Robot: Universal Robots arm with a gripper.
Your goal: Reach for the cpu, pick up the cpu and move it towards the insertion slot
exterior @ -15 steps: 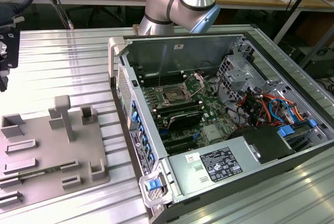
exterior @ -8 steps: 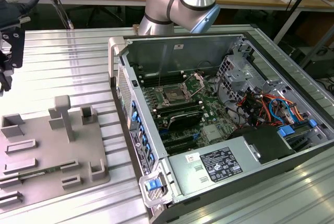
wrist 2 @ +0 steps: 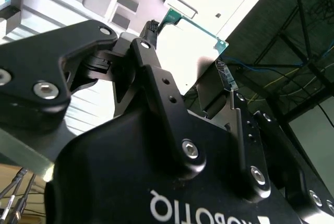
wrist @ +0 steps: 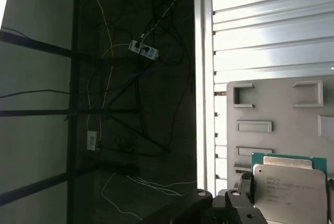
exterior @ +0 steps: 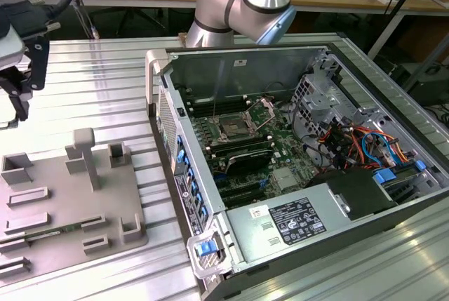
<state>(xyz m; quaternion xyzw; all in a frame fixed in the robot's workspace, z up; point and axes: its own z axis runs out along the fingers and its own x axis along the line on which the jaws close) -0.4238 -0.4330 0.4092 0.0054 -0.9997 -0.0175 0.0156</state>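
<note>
Matte-black metal of the gripper (wrist 2: 187, 51) sits closest to the lens in the second wrist view, its bolted links dotted with round silver screw heads. White lettering runs upside down across the body. Its fingers (wrist 2: 156, 83) are clamped on the cpu (wrist 2: 194, 46) by two opposite edges. The chip's flat lid glares white inside a thin green rim.

In the first wrist view the cpu (wrist: 290, 187) shows a brushed silvery lid with several lines of small dark print. Behind it lie the grey fixture tray (wrist: 276, 106), moulded with shallow rectangular pockets, and the ribbed aluminium table (wrist: 271, 25). Past the table's edge a white power strip (wrist: 143, 50) sits among loose cables.

In the exterior view the gripper (exterior: 17, 87) hangs at the exterior view's left, above the far end of the fixture tray (exterior: 70, 196), and a thin green memory stick (exterior: 43, 233) lies in a groove in the tray's nearer half. The insertion slot (exterior: 231, 129), a silver-framed square with a dark centre, sits inside the open computer case (exterior: 238, 69), well apart from the held chip. The case's grey side wall stands between them. A black label with white print marks the power supply (exterior: 259, 225), and red, orange and blue cables (exterior: 351, 143) crowd the bay beside it.
</note>
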